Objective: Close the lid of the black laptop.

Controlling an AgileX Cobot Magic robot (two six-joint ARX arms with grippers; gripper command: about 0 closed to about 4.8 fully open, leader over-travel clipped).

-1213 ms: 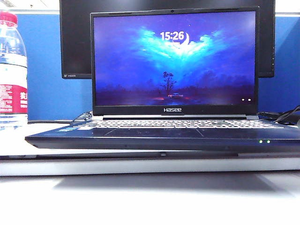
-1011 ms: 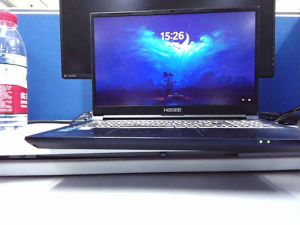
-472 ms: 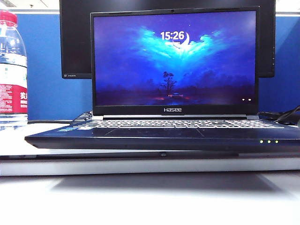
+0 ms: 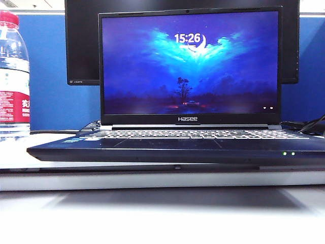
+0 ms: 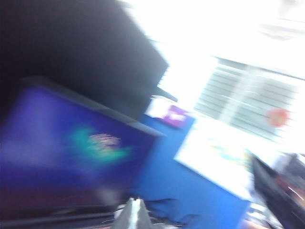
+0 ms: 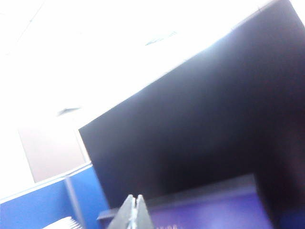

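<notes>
Left wrist view shows the left gripper (image 5: 134,213) only as pale fingertips pressed together, so it reads as closed on nothing; beyond it, blurred, are the lit screen of the lid (image 5: 71,143) and the dark monitor (image 5: 86,47) behind it. In the right wrist view the right gripper (image 6: 133,212) is likewise closed and empty, pointing up at the monitor's dark screen with a strip of the lid's blue screen (image 6: 209,210) just past its tips. Neither gripper appears in the exterior view, so both seem to sit off to the sides of the black laptop (image 4: 177,147).

That laptop rests on the worktop (image 4: 152,213), centred, its lid (image 4: 189,63) upright and fully open, a water bottle (image 4: 12,76) at far left. Against the earlier pictures almost nothing has shifted: the lid's picture sits a hair further right, and the green LEDs (image 4: 288,153) went from two to three and back to two. Closing has not begun; a gripper must first reach the lid's top edge.
</notes>
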